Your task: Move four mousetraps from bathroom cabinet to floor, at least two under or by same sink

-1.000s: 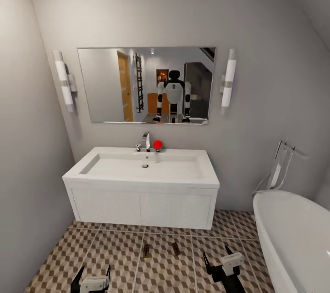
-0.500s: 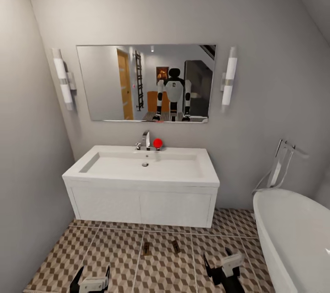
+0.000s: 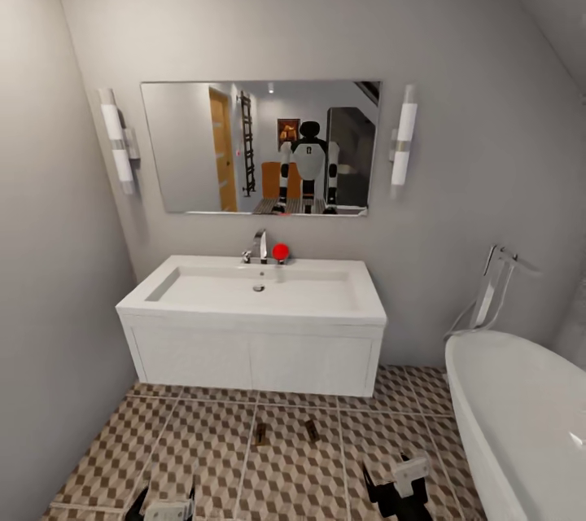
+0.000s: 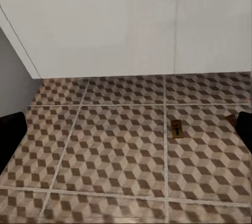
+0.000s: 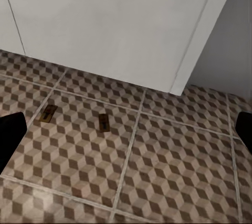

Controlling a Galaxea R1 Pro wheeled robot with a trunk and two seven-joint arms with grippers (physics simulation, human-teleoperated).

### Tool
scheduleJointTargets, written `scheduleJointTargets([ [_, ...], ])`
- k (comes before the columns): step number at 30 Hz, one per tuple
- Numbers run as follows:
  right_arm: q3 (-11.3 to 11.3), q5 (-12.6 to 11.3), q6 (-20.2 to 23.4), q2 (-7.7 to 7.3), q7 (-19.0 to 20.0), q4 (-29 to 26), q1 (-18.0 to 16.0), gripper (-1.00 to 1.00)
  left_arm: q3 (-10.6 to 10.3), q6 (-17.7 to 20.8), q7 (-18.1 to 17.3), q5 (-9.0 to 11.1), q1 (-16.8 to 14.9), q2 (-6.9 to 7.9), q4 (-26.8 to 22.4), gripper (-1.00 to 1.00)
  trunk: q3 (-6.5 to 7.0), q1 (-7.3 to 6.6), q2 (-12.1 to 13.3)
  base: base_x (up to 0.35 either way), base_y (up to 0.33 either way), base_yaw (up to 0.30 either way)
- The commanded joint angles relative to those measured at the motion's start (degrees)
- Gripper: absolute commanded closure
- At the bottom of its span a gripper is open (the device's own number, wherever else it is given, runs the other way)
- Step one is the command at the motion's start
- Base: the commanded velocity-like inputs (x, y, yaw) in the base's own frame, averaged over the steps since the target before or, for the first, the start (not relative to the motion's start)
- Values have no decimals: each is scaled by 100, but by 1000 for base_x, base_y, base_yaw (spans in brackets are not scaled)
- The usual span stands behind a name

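At about seven o'clock in the head view the left gripper (image 3: pixel 167 505) hung low over the floor (image 3: pixel 106 456), its fingers spread wide and nothing between them; its wrist view agreed, with both dark fingers at the frame's edges and bare tile between. Just ahead, in front of the white vanity (image 3: pixel 252 354), two traps lay flat on the tiles, the left trap (image 3: pixel 260 434) and the right trap (image 3: pixel 312 430) near each other but apart, both close to the sink (image 3: pixel 256 289) (near enough, I judged, to count as next to it). At five o'clock the right gripper (image 3: pixel 397 482) was likewise wide open and empty, with the tub (image 3: pixel 521 415) beyond it at four o'clock. Two more traps were presumably left to fetch. The risk I saw was the base or a low arm clipping the laid traps in that narrow space, knocking them away from the sink, or a swing catching the tub's rim.
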Motion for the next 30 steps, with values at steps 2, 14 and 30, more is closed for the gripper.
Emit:
scheduleJointTargets([
  [2, 36, -8, -12, -5, -16, 2, 1, -100, -49, 57, 0, 43, -5, -7, 17, -100, -2, -1, -4, -313, 0, 0],
  [14, 34, -14, -31, 1, -261, -1, 4, -100, -49, 184, 2, 43, -5, -10, 17, -100, -2, -1, -4, -323, 0, 0],
  [30, 18, -215, -46, -11, -369, -12, 10, -100, -49, 1035, -37, 41, -5, -82, 9, -100, -2, -1, -4, -83, 0, 0],
])
